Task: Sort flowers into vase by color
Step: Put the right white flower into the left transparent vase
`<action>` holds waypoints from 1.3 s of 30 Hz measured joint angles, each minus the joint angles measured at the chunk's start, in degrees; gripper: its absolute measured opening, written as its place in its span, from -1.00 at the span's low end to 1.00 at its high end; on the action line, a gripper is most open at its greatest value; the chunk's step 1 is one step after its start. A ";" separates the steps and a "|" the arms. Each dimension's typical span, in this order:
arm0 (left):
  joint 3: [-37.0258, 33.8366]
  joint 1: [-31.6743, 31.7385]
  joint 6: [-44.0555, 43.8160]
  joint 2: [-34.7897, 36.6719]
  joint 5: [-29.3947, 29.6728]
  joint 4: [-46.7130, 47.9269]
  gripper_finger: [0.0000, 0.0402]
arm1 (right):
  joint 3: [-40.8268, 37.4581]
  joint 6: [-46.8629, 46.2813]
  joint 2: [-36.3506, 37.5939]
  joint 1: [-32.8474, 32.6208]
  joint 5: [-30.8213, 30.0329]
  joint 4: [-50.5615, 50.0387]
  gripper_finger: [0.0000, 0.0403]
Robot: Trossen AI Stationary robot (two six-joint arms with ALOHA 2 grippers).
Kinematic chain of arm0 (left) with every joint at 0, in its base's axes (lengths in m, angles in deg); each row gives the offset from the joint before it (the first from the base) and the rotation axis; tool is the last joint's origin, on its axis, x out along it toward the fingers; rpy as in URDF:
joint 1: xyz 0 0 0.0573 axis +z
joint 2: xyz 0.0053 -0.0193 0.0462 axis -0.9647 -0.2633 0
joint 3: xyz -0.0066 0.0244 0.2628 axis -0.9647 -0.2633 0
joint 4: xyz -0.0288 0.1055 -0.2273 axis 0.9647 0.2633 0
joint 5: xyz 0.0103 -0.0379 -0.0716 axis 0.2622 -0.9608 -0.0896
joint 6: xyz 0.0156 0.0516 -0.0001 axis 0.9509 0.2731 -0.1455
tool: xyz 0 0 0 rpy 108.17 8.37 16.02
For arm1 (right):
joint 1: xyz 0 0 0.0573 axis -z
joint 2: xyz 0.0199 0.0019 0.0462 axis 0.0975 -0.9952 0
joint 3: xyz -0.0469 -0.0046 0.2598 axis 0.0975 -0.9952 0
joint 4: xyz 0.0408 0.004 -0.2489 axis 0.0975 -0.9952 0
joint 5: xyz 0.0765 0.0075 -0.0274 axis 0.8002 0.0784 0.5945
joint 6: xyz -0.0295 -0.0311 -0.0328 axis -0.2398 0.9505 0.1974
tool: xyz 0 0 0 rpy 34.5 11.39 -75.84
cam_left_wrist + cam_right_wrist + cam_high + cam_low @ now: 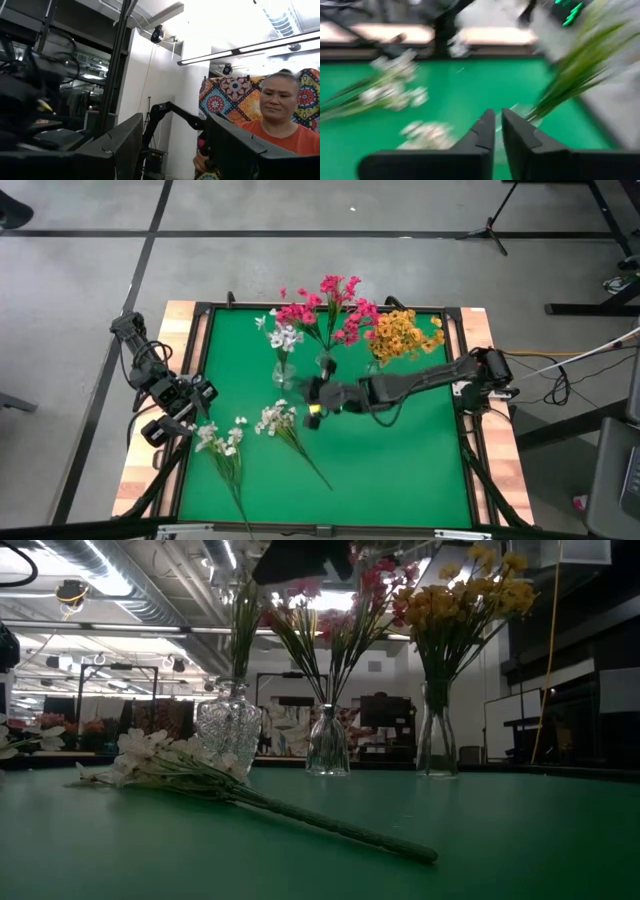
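Right gripper point(312, 402) hovers mid-frame near the vases, fingers almost closed, holding nothing; two white flowers point(283, 420) lie on the table point(400, 460) lower left; left gripper point(190, 402) waits half open

Robot lab: exposed ceiling ducts point(120, 570), tripod point(490, 225), concrete floor point(300, 270)
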State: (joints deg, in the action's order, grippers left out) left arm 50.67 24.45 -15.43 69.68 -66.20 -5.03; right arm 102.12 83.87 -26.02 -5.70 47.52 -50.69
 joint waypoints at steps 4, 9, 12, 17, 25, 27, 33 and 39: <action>0.00 0.00 -0.04 0.00 -0.02 0.27 0.07 | -0.01 -8.29 -1.64 -3.63 3.19 -3.79 -0.50; 0.00 0.00 -0.02 0.00 -0.01 0.33 0.07 | -0.07 -14.06 -6.55 -8.25 -2.64 -0.94 -0.09; 0.00 0.00 -0.02 0.00 0.23 0.34 0.07 | -0.04 -15.24 -10.80 -10.02 -7.20 2.08 0.02; 0.00 0.00 -0.09 0.00 0.22 0.31 0.06 | -0.10 -17.63 -17.08 -10.57 -6.59 5.24 0.07; 0.00 -0.02 -0.20 0.02 0.09 0.29 0.07 | -0.07 -22.35 -21.19 -10.42 -6.68 6.32 0.08; 0.00 0.00 -0.20 0.00 0.13 0.33 0.06 | -0.07 -23.57 -22.32 -10.42 -6.09 6.54 0.08; 0.00 -0.02 -0.17 0.02 0.11 0.31 0.07 | -0.07 -25.53 -24.43 -10.44 -2.92 7.33 0.08; 0.00 -0.02 -0.17 0.02 0.13 0.54 0.07 | -0.07 -25.85 -24.76 -10.44 -2.14 7.31 0.08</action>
State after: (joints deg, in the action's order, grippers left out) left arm 50.67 24.43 -15.61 69.70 -66.07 -4.49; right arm 102.06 58.02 -50.78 -16.14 45.37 -43.38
